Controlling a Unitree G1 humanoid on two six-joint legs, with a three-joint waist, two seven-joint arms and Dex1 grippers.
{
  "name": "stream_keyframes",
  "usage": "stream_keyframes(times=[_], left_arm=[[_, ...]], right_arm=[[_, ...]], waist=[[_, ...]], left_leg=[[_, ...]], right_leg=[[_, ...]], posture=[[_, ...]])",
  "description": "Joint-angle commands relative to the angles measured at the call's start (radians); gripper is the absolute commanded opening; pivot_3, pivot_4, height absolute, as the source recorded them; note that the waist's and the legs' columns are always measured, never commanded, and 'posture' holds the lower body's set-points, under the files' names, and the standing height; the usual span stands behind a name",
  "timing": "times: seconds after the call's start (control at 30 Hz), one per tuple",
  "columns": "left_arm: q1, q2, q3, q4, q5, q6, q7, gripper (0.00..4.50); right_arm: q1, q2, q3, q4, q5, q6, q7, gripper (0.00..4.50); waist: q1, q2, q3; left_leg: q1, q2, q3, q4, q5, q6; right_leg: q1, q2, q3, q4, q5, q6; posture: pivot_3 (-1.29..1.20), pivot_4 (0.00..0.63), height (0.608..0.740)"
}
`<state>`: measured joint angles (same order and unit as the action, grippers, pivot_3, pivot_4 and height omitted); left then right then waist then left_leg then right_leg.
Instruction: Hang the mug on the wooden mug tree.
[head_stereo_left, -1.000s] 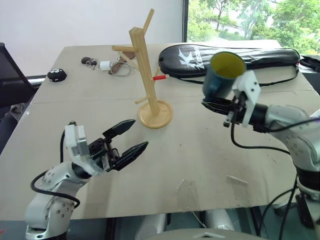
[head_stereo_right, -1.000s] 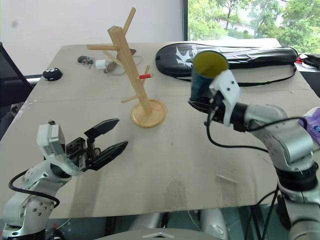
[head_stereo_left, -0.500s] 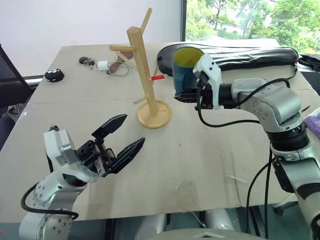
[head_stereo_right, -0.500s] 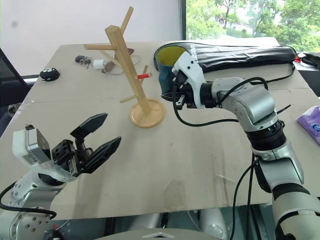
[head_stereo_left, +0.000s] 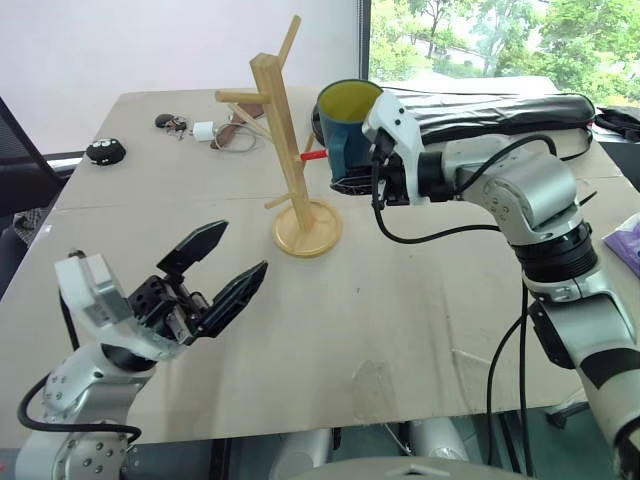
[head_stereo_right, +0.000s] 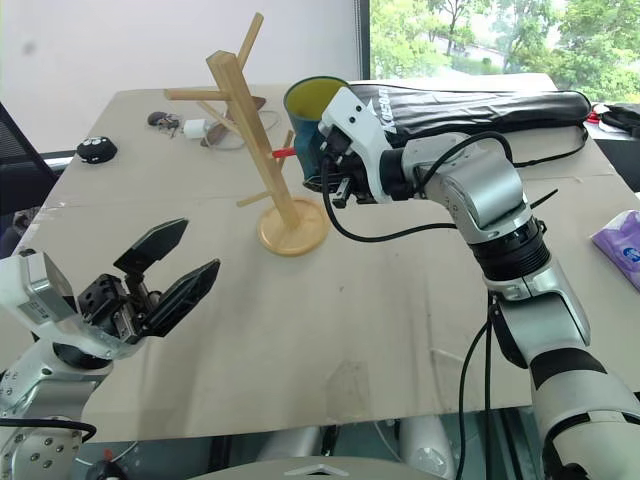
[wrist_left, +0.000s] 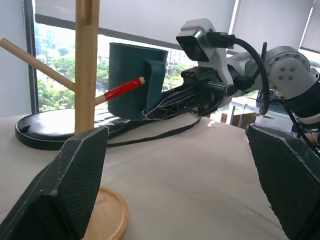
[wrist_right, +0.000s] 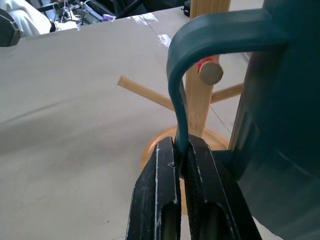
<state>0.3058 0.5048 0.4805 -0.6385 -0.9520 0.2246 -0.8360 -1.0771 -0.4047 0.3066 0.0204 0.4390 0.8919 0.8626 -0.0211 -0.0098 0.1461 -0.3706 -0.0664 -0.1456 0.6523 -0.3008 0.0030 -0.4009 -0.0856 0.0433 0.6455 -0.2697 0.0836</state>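
1. Black-fingered left claw (head_stereo_left: 215, 270) hovers nearest, above the front left part of the tan desk (head_stereo_left: 420, 300), its two fingers spread wide apart and holding nothing.
2. Farther back, the wooden mug tree (head_stereo_left: 290, 150) stands upright on its round disc base near the middle of the desk, pegs angling off the square post; one short peg has a red tip (head_stereo_left: 313, 156) pointing toward the robot's right.
3. Just beside that peg, the right claw (head_stereo_right: 332, 172) reaches in from the right, pinched tight on the thin handle (wrist_right: 182, 85) of the mug (head_stereo_left: 346, 122). The teal-blue mug is held in the air, upright, its yellow inside showing, with the handle's opening level with the red tip. The peg is not yet through the handle.
4. Behind the mug lies a long black racket bag (head_stereo_left: 500, 105) along the desk's far side.
5. At the far left sit keys, a small white charger (head_stereo_left: 208, 131) and a black round object (head_stereo_left: 106, 150).
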Motion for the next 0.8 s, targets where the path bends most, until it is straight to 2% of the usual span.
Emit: stream_keyframes(times=[0.03,0.5,0.67,0.7,0.77,0.8], left_arm=[[0.028,-0.002,0.044,0.018,-0.020,-0.042,-0.060,4.50],[0.146,-0.075,0.059,0.123,0.016,-0.166,-0.227,4.50],[0.160,-0.082,0.060,0.146,0.016,-0.189,-0.255,4.50],[0.161,-0.082,0.058,0.149,0.015,-0.191,-0.258,4.50],[0.160,-0.081,0.055,0.150,0.012,-0.193,-0.259,4.50],[0.158,-0.081,0.052,0.151,0.012,-0.193,-0.261,4.50]], right_arm=[[-0.040,0.017,0.000,0.012,-0.025,-0.038,0.024,0.05],[-0.084,0.076,0.056,0.110,-0.115,-0.088,0.094,0.05],[-0.074,0.075,0.051,0.098,-0.130,-0.097,0.098,1.51],[-0.068,0.071,0.040,0.090,-0.139,-0.104,0.079,2.05],[-0.048,0.036,-0.006,0.029,-0.119,-0.083,0.071,2.78],[-0.039,0.023,-0.035,-0.005,-0.099,-0.057,0.064,2.78]], waist=[[-0.003,0.000,0.000],[-0.020,0.000,0.000],[-0.020,0.000,0.000],[-0.020,0.000,0.000],[-0.019,0.000,0.000],[-0.017,0.000,0.000]], left_leg=[[0.000,0.000,0.000,0.000,0.000,0.000],[-0.002,0.000,0.000,-0.001,0.000,0.000],[-0.002,0.000,0.000,-0.001,0.000,0.000],[-0.002,0.000,0.000,-0.001,0.000,0.000],[-0.002,0.000,0.000,-0.001,0.000,0.000],[-0.002,0.000,0.000,-0.001,0.000,0.000]], right_leg=[[-0.001,0.000,0.000,0.000,0.000,0.000],[-0.003,-0.001,0.000,0.000,0.000,0.000],[-0.003,-0.001,0.000,0.000,0.000,0.000],[-0.003,-0.001,0.000,0.000,0.000,0.000],[-0.003,-0.001,0.000,0.001,0.000,0.000],[-0.003,-0.001,0.000,0.001,0.000,0.000]], posture=[[0.00,0.150,0.740],[0.00,0.150,0.740],[0.00,0.150,0.740],[0.00,0.150,0.740],[0.00,0.150,0.740],[0.00,0.150,0.740]])
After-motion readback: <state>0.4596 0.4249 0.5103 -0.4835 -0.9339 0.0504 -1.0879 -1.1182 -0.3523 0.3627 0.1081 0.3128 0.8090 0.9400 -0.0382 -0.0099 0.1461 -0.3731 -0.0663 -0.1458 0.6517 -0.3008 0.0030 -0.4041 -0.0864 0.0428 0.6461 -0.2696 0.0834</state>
